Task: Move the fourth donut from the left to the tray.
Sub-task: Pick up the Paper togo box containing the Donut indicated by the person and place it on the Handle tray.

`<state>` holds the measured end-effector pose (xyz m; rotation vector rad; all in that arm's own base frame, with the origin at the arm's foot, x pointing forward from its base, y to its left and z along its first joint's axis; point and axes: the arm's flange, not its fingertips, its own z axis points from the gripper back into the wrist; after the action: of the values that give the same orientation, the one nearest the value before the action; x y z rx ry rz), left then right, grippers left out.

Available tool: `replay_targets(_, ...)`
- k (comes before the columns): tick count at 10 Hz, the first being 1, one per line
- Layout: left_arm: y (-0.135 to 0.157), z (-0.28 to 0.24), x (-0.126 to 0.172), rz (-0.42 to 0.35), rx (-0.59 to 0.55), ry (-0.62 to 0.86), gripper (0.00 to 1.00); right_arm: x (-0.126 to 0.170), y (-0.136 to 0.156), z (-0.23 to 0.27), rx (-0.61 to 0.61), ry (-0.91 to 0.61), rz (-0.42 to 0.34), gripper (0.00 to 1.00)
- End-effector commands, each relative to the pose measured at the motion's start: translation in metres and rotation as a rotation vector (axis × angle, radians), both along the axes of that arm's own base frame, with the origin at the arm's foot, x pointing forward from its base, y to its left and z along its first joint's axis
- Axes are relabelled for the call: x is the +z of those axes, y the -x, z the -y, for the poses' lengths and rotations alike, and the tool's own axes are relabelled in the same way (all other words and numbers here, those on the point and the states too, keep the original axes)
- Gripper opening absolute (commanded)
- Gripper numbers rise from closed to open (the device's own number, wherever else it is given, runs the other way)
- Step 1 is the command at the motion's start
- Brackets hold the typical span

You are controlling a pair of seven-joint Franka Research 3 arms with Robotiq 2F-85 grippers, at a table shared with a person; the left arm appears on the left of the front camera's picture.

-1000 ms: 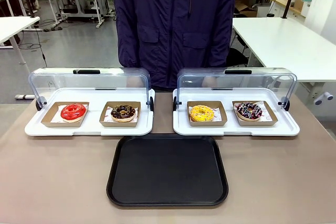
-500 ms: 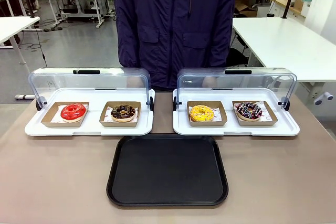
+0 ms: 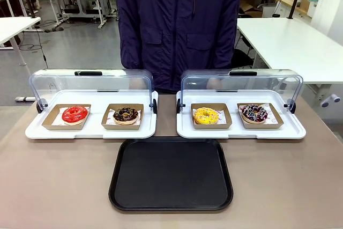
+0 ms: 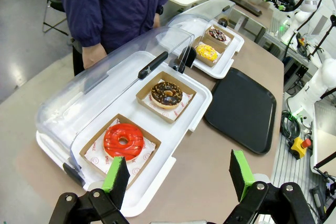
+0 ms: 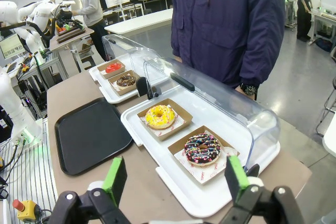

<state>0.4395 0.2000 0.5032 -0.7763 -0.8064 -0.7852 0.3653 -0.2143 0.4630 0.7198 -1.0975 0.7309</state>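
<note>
Left gripper (image 4: 178,179) hangs above the near left end of the table (image 3: 53,186) with its green-padded fingers spread wide and nothing between them. The right gripper (image 5: 176,179) is spread the same way over the near right end, also holding nothing.

At the far side a person (image 3: 179,25) in a dark blue coat stands at the middle of the table. The black tray (image 3: 170,174) lies at the near centre. Just beyond it, side by side, sit the left white tray (image 3: 91,131) and the right white tray (image 3: 241,132), each with its clear domed lid (image 3: 91,87) tipped back along the far edge.

The fourth donut (image 3: 254,112), dark-iced with white, pink and blue drizzle, rests in its brown cardboard holder (image 3: 274,123) at the right end of the right white tray, well apart from the black tray. The yellow-iced donut (image 3: 206,115) sits to its left on the same tray. On the left white tray, the crumb-topped chocolate donut (image 3: 126,114) is on the right and the red-iced donut (image 3: 74,113) on the left.
</note>
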Motion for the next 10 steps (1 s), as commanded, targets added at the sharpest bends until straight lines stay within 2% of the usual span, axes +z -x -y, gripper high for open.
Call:
replay_targets(1, 0.0006, -0.0003, 0.0003, 0.005, -0.004, 0.010, 1.00, 0.0021, -0.0047, 0.0018, 0.003, -0.002, 0.034, 1.00)
replay_targets(10, 0.0006, -0.0003, 0.0003, 0.005, -0.004, 0.010, 1.00, 0.0021, -0.0047, 0.0018, 0.003, -0.002, 0.034, 1.00)
